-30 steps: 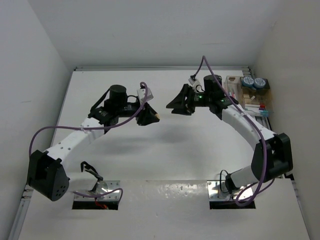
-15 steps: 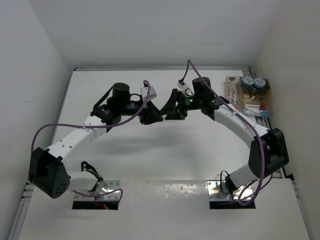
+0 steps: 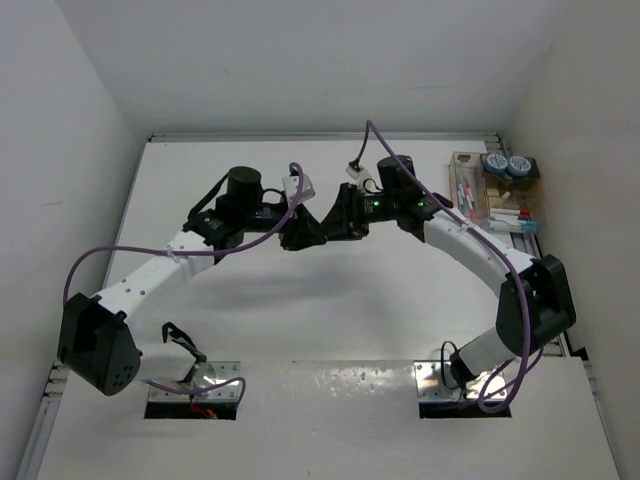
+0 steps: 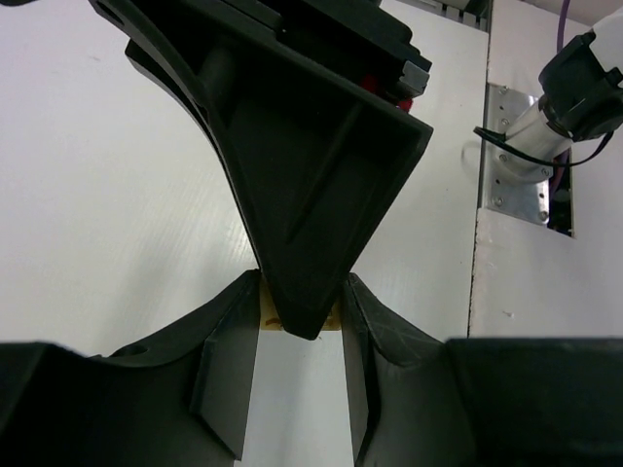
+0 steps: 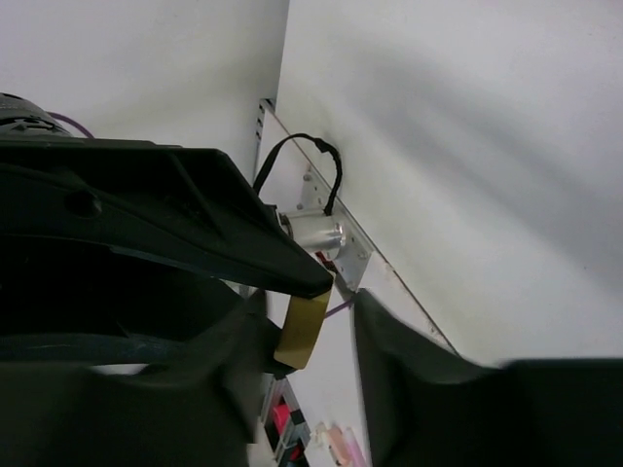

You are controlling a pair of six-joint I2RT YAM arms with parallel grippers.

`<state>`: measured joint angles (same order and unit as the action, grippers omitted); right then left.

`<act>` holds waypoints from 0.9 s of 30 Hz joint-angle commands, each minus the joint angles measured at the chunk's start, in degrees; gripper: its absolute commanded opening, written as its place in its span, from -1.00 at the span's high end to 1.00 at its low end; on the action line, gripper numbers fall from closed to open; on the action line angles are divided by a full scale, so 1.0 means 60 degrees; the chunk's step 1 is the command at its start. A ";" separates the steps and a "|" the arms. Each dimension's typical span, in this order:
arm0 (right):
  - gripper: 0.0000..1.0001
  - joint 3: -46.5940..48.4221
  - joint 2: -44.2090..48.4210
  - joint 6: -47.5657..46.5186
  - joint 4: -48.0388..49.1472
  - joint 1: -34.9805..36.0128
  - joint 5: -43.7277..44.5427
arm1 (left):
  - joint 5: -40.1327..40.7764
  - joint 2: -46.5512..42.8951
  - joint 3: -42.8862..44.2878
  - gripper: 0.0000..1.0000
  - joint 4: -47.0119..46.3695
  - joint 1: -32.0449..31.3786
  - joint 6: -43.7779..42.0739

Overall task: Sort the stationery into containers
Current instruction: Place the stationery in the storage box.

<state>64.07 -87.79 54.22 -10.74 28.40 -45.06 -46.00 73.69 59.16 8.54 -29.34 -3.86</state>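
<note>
Tan block (image 5: 304,331): above the middle of the table (image 3: 300,300), where the two grippers' fingertips meet.
Left gripper (image 4: 299,331): pinching the tan block from both sides.
Right gripper (image 5: 309,311): fingers straddle the same block. A slit shows beside one finger, so I cannot tell whether it grips.
Containers (image 3: 455,160): at the table's right edge, with pens (image 3: 463,190) in the clear box and two rolls (image 3: 507,165) at the tan box's far end.

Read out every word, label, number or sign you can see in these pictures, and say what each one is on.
No text can be read in any view.
The two round blue-grey rolls: tops too small to read.
The thin white pens with coloured caps: any print too small.
The small tan block: the face that shows is blank.
</note>
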 commanded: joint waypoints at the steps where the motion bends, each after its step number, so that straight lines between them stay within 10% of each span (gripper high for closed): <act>1: 0.34 0.0088 0.0012 -0.0174 0.0150 0.0246 -0.0268 | 0.0064 0.0008 0.0394 0.24 -0.0353 -0.0075 -0.0089; 7: 0.82 0.0088 0.0056 -0.0320 -0.0011 0.0261 -0.0210 | 0.0195 0.0008 0.0409 0.05 -0.0163 -0.0003 -0.0207; 10: 0.95 0.0073 0.0100 -0.0510 -0.0245 0.0203 -0.0049 | 0.0400 -0.0006 0.0467 -0.49 -0.0104 0.0129 -0.0105; 11: 0.99 0.0059 0.0115 -0.0612 -0.0347 0.0145 -0.0020 | 0.0763 -0.0021 0.0555 -0.96 -0.0003 0.0173 -0.0017; 20: 1.00 0.0087 0.0320 -0.1417 -0.1021 -0.2867 0.1178 | 0.1661 -0.0123 0.1025 -1.00 0.0541 0.1505 0.0174; 27: 1.00 0.0556 0.0174 -0.2254 -0.0907 -0.5216 0.7475 | 0.0988 -0.0168 0.0571 -1.00 0.0321 0.2122 0.0423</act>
<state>64.75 -87.94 43.92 -18.13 0.16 -20.45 -37.39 73.89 63.44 11.90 -17.21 -2.66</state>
